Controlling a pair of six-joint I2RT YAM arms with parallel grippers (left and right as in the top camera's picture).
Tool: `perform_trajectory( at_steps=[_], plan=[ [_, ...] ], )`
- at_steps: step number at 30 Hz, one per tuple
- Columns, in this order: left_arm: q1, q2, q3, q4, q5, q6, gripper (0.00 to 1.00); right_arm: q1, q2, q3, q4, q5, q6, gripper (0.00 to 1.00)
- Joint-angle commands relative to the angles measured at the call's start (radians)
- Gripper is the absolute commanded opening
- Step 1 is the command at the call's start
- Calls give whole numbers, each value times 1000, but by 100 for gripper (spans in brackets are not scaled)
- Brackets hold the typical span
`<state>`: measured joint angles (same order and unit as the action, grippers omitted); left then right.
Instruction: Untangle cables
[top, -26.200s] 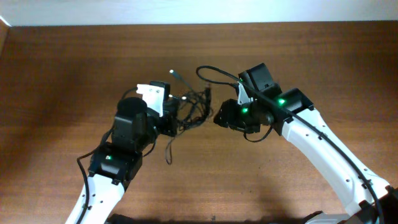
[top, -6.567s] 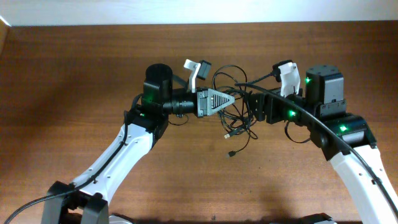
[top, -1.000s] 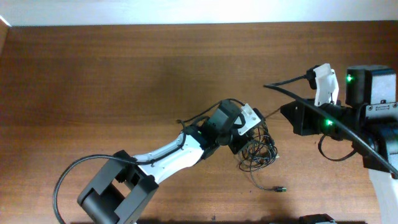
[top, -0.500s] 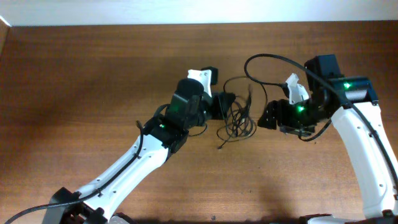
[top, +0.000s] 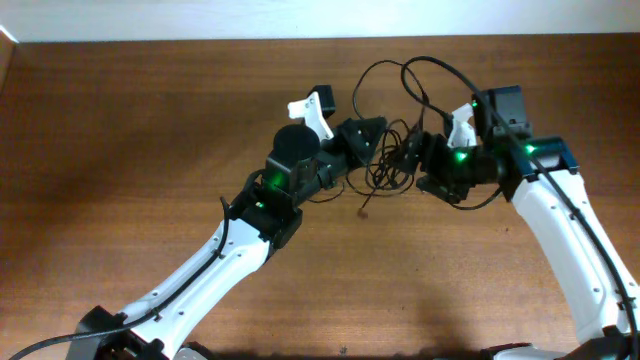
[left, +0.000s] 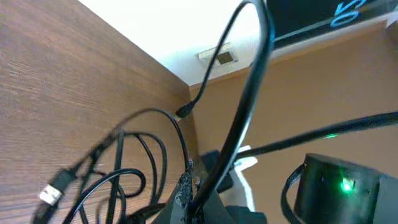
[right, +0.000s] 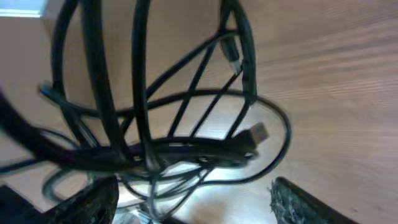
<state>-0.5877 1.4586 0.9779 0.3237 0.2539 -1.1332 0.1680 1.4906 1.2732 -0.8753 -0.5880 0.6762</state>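
Left tool (top: 362, 134): fingers together, pinched on a strand of the cables (top: 388, 160). Its wrist camera shows the black cord rising straight out of the closed tips (left: 193, 200) and arcing away overhead.

Right tool (top: 412, 160): fingers apart. From its wrist camera the two pads (right: 93, 198) sit at the far left and far right of the view, with the tangle crossing the gap between them. The pads do not squeeze any strand that I can see.

The two tools face each other near the far middle of the table (top: 120, 150), close together, with the knot of cords between them.

Cables: thin and black, bunched into a loose snarl between the tools. One large loop stands out of it toward the back edge of the table. One strand trails toward the near side and ends in a small plug (top: 363, 211); I cannot tell whether it touches the wood.

Right wrist view: several strands (right: 180, 149) cross over one another, with a silvery flat plug (right: 257, 132) lying among them.

Left wrist view: blurred loops (left: 140, 180) above the wood grain, and a silvery plug (left: 52, 194) at the lower left.
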Motion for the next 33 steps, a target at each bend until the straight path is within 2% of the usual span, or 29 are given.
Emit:
perform_trajectory(
  at_steps=[1, 2, 3, 4, 5, 7, 9, 12, 13, 14, 15, 17, 19, 21, 22, 24, 25, 26, 30, 32, 33],
  plan=[
    [-8, -29, 6, 53, 3, -111, 0, 62, -6, -8, 59, 173, 243, 75],
    [-8, -29, 6, 122, 55, -139, 0, 81, -3, -8, 86, 258, 282, 36],
    [-8, -29, 6, 198, 103, -139, 0, 90, 2, -8, 98, 329, 299, 16],
    [-8, -34, 6, 265, 142, -139, 0, 92, 7, -8, 96, 388, 313, 6],
    [-8, -48, 6, 298, 159, -138, 0, 89, 10, -8, 89, 439, 313, 4],
    [15, -97, 6, 266, 158, -96, 0, 63, 11, -8, 29, 528, 312, 4],
    [64, -152, 6, 180, 145, -38, 0, 31, 11, -8, -60, 577, 303, 4],
    [147, -231, 6, 8, 124, -16, 0, 28, 11, -8, -123, 557, 168, 4],
    [153, -242, 6, -32, 114, -16, 0, 28, 11, -8, -145, 507, 147, 15],
    [154, -249, 6, -106, 61, -16, 0, 28, 11, -8, -160, 412, 108, 38],
    [151, -248, 6, -191, -1, -16, 0, 28, 11, -8, -167, 314, 39, 46],
    [142, -237, 6, -475, -195, -17, 0, 28, 11, -8, -204, 252, -53, 55],
    [122, -202, 5, -687, -311, -17, 0, 28, 11, -8, -238, 251, -132, 58],
    [103, -121, 5, -804, -330, -17, 0, 28, 11, -8, -274, 214, -214, 58],
    [99, -84, 5, -821, -331, -16, 4, 29, 11, -8, -282, 181, -256, 58],
    [100, 3, 5, -832, -330, -17, 70, 44, 11, -8, -293, 137, -320, 61],
    [100, 36, 5, -832, -330, -17, 87, 58, 11, -8, -296, 135, -325, 63],
    [100, 69, 5, -835, -330, -16, 100, 77, 11, -8, -299, 135, -325, 64],
    [99, 119, 5, -884, -282, -17, 100, 161, 11, -8, -291, 172, -324, 72],
    [96, 119, 5, -832, -198, -17, 62, 167, 11, -8, -293, 226, -321, 75],
    [89, 119, 5, -829, -198, -17, 57, 159, 11, -8, -298, 243, -321, 79]
  ],
)
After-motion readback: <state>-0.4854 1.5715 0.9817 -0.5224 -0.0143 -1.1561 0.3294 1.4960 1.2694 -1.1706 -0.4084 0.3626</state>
